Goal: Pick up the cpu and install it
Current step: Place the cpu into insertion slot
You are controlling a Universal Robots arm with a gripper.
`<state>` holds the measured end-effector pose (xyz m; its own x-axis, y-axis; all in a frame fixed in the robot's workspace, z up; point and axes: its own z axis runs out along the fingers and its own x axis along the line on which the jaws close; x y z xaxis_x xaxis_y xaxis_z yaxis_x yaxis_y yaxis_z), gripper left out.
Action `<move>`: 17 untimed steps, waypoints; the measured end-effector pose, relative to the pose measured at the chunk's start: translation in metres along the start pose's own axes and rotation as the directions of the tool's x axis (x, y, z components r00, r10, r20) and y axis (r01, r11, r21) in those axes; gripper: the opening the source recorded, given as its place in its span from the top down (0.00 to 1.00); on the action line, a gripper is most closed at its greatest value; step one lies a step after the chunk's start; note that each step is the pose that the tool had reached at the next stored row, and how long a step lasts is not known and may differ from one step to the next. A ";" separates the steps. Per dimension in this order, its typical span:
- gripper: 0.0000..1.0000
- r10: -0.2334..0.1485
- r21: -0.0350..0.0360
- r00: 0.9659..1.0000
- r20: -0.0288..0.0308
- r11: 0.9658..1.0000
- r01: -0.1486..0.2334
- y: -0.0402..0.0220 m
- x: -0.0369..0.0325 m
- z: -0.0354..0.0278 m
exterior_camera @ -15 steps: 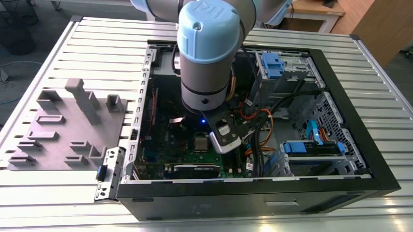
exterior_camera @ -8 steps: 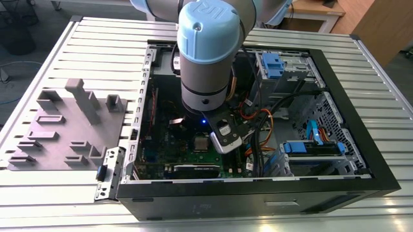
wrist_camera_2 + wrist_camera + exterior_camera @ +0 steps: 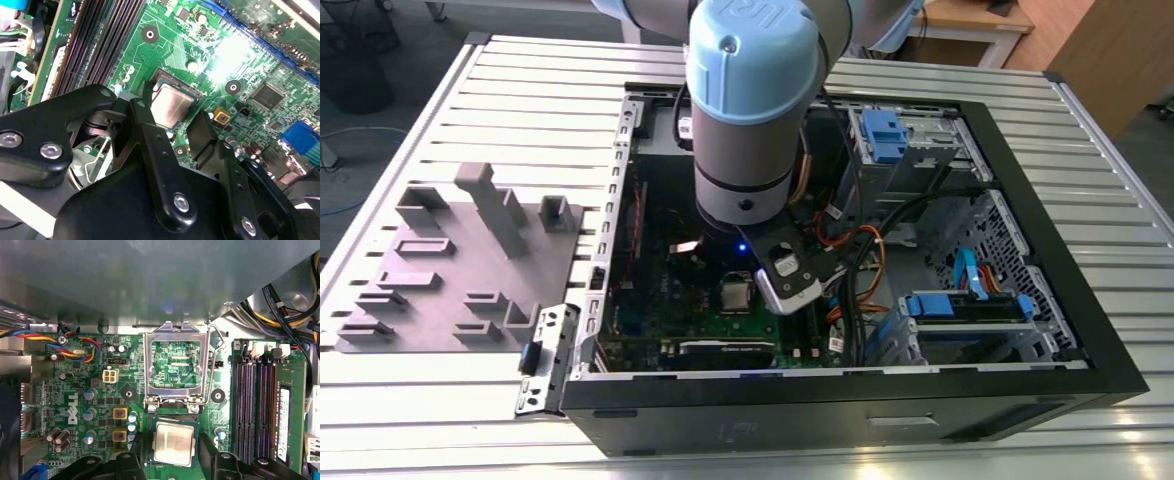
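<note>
The gripper [image 3: 172, 447] is spread apart over the cpu [image 3: 173, 440], which lies flat in its socket [image 3: 176, 418] between the two fingers [image 3: 210, 461]. With the lifted metal frame [image 3: 175, 390] at the cpu's 12 o'clock, the fingers stand at 3 and 9.

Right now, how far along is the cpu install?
Done: the cpu lies flat in the motherboard socket. In hand: the tool sits right over the cpu, straddling it; I cannot tell whether it grips. Left: the socket frame is flipped open beside the cpu and not yet closed over it.
</note>
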<state>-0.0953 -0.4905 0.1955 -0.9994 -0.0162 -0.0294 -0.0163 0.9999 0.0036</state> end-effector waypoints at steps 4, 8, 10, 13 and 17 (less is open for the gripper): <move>0.46 -0.001 0.001 1.000 0.000 1.000 0.001 -0.0006 -0.0005 0.0000; 0.46 -0.001 0.001 1.000 0.000 1.000 0.001 -0.0007 -0.0016 0.0011; 0.46 0.002 0.001 1.000 0.000 1.000 -0.002 -0.0007 -0.0033 0.0032; 0.46 0.009 0.001 1.000 0.000 1.000 -0.009 -0.0002 -0.0036 0.0032; 0.46 0.010 0.001 1.000 0.000 1.000 -0.010 -0.0002 -0.0036 0.0028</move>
<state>-0.0916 -0.4906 0.1928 -0.9996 -0.0063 -0.0293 -0.0064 1.0000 0.0024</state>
